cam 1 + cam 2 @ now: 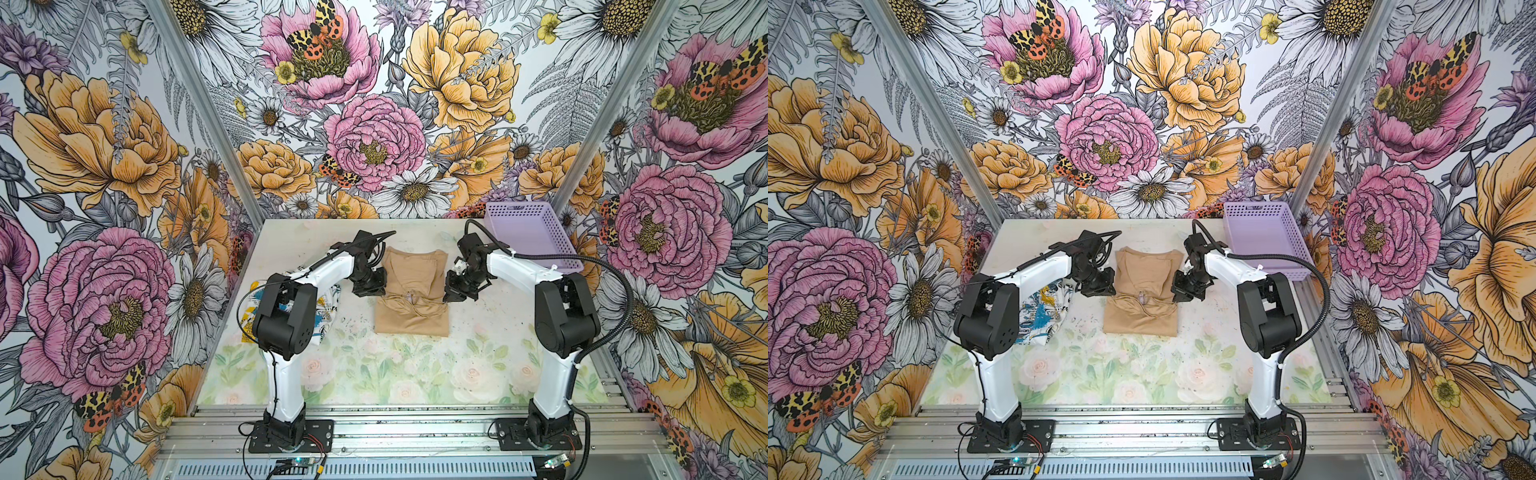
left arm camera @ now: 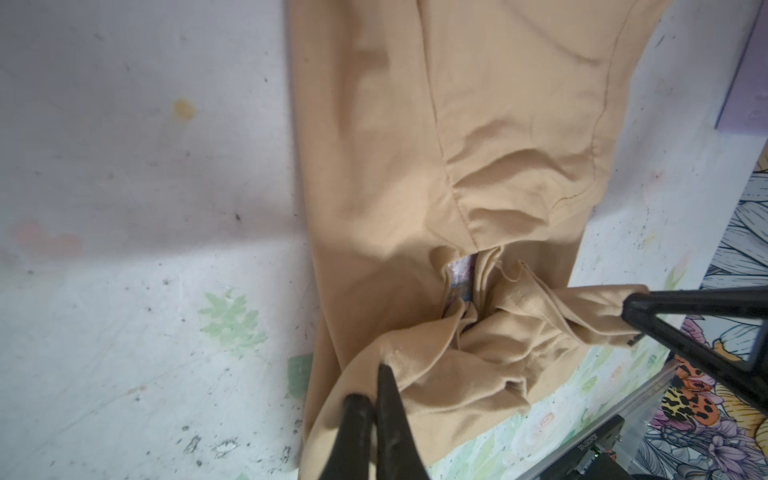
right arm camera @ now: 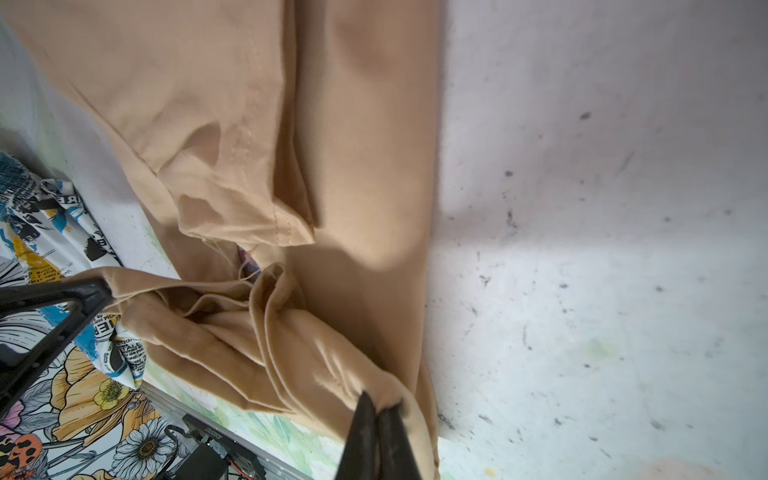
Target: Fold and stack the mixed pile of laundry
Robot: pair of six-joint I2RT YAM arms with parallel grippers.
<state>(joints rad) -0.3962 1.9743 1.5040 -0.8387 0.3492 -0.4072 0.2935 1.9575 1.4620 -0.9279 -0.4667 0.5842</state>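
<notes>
**Both top views.** The tan-beige garment (image 1: 409, 272) lies partly folded at the middle of the tabletop (image 1: 374, 365), with a bunched crease across its width. My left gripper (image 1: 370, 287) is clenched on a fold of tan cloth at the garment's left edge. My right gripper (image 1: 451, 293) pinches a fold at its right edge.

**Wrist views.** I see each pair of jaws pressed together with fabric between them, and the cloth between the two grips is gathered and lifted.

The white printed garment (image 1: 1042, 309), with blue and yellow patches and black lettering, sits crumpled near the left edge, partly behind my left arm. A lavender perforated basket (image 1: 515, 206) stands at the far right corner.
</notes>
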